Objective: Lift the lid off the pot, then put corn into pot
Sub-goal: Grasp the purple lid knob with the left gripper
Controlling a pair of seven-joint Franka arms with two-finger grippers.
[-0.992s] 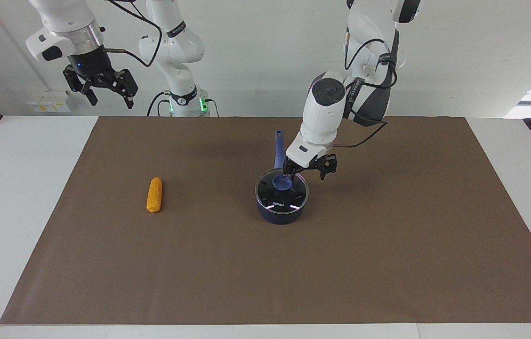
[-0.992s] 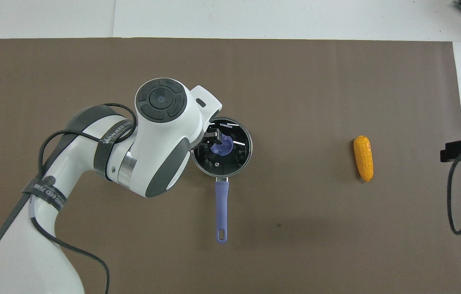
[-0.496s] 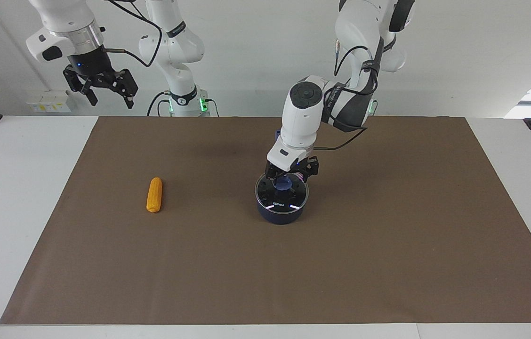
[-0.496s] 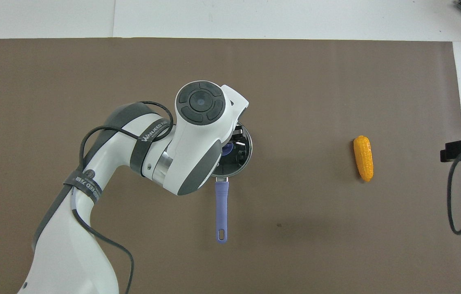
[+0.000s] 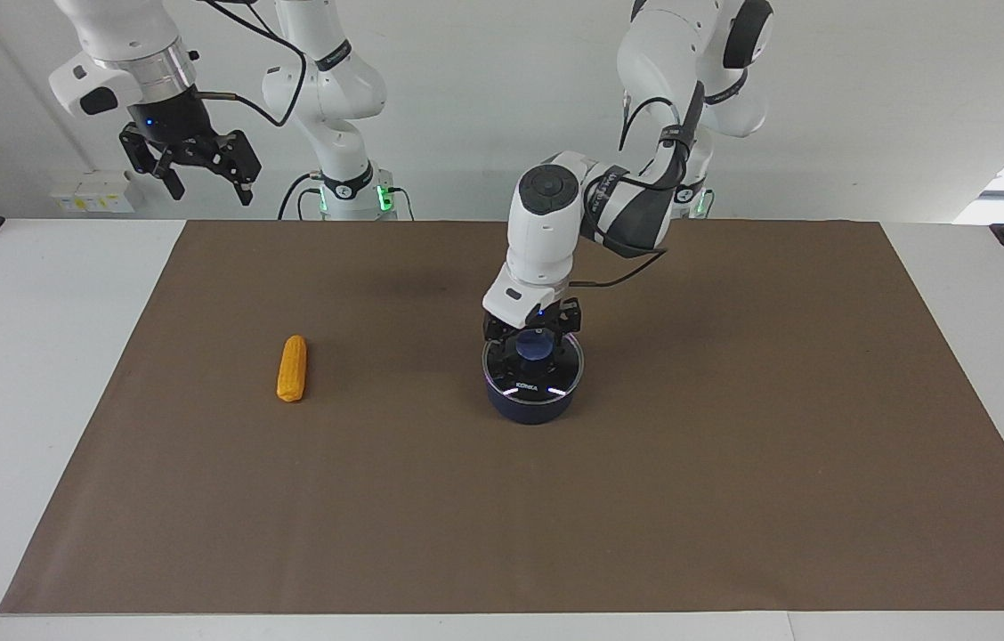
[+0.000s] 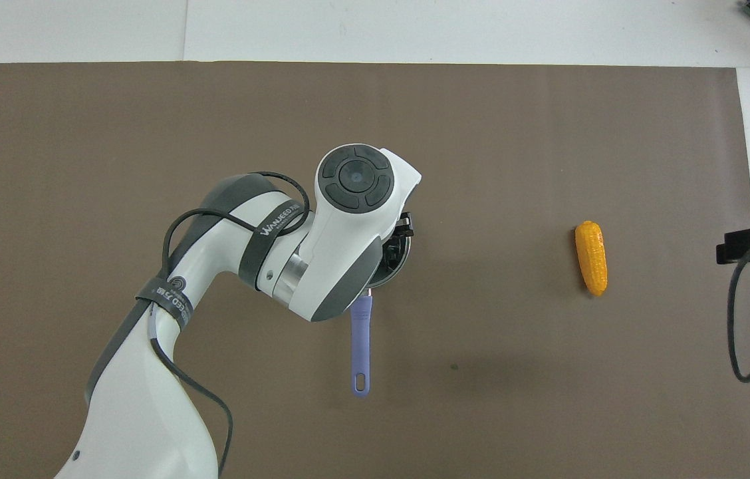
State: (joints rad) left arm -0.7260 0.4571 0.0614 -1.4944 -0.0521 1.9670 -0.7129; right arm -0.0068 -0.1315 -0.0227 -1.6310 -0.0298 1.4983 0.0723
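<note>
- The pot (image 5: 530,402) sits near the middle of the mat (image 5: 733,463), its handle (image 6: 361,346) pointing at 6 o'clock in the overhead view, toward the robots.
- The lid (image 5: 534,369) rests on the pot; we see its blue knob (image 5: 535,348) at the centre.
- The left gripper (image 5: 532,338) hangs right over the lid, fingers spread wide either side of the knob; we cannot tell whether they touch it.
- The right gripper (image 5: 205,182) waits high over the right arm's end of the table, fingers spread wide and holding nothing.
- The corn (image 5: 292,368) lies on the mat at 3 o'clock from the pot in the overhead view, well apart from it.
</note>
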